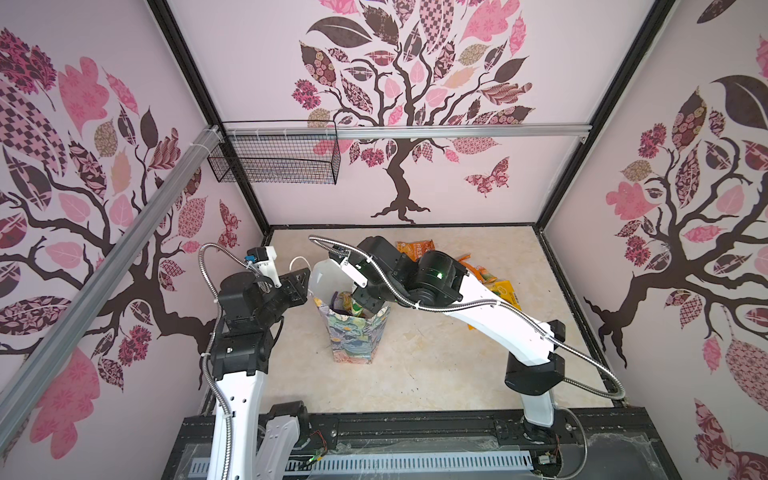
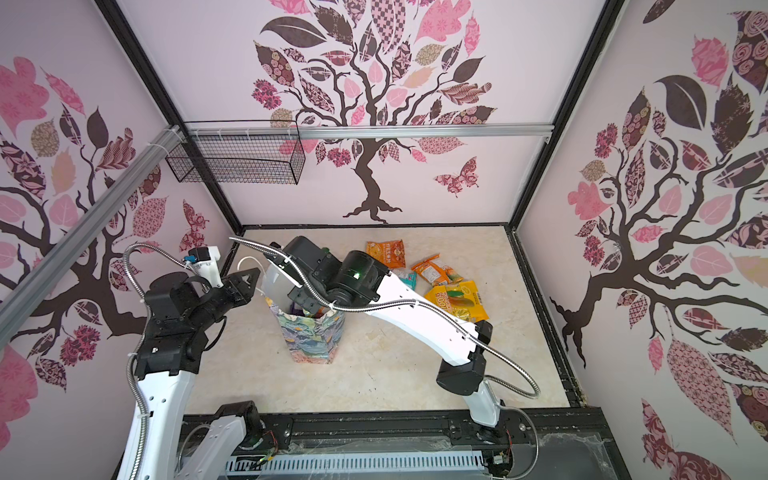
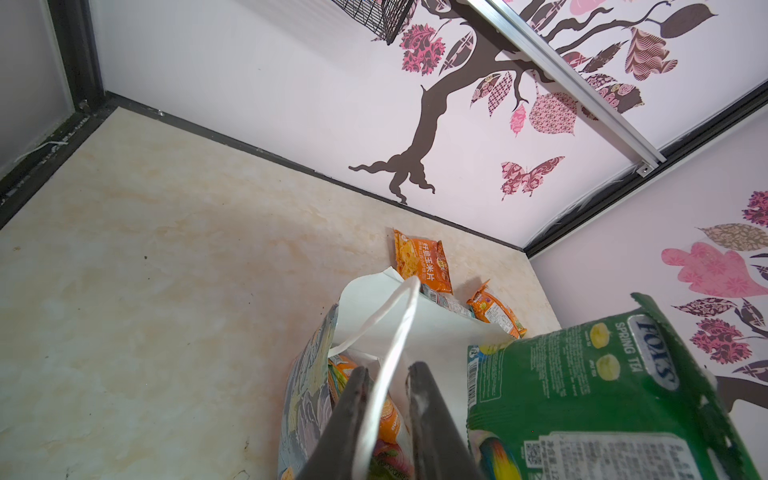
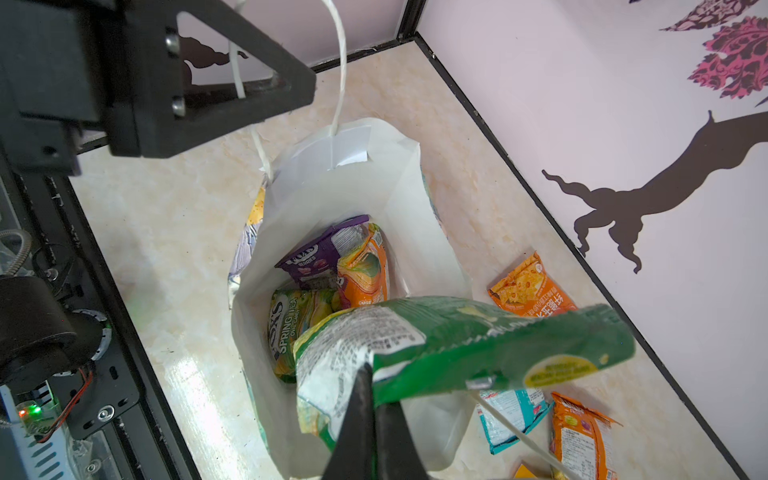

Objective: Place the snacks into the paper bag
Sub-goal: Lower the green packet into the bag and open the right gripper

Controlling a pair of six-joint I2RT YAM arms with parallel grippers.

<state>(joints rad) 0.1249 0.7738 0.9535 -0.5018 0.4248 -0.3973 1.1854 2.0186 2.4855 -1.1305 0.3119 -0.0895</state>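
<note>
Paper bag [image 1: 353,338], painterly print outside, white inside: stands upright on the marbled table [image 1: 436,374], just left of centre in both top views, mouth open.

Right gripper [image 4: 372,388], mine: jaws clamped together on the edge of a dark green packet [image 4: 478,345]. The gripper sits directly over the bag's mouth. The packet hangs tilted across the opening, with one end overhanging the rim on the side of the loose packets.

Left gripper [image 3: 386,374], mine: at the bag's left rim in the top views. My jaws stand slightly apart, and a white cord handle [image 3: 399,332] runs up through the gap, its loop reaching beyond my fingertips.

Inside the bag, beneath the green packet, all touching:
- purple packet [image 4: 316,257]
- inner orange packet [image 4: 365,270]
- yellow-green packet [image 4: 299,320]

Loose on the table, right of centre in the top views and apart from both grippers:
- back orange packet [image 2: 384,253], nearest the rear wall
- crumpled orange packet [image 2: 430,272]
- teal packet [image 4: 511,411], just beside the bag's wall
- large yellow packet [image 2: 457,301], furthest right
</note>
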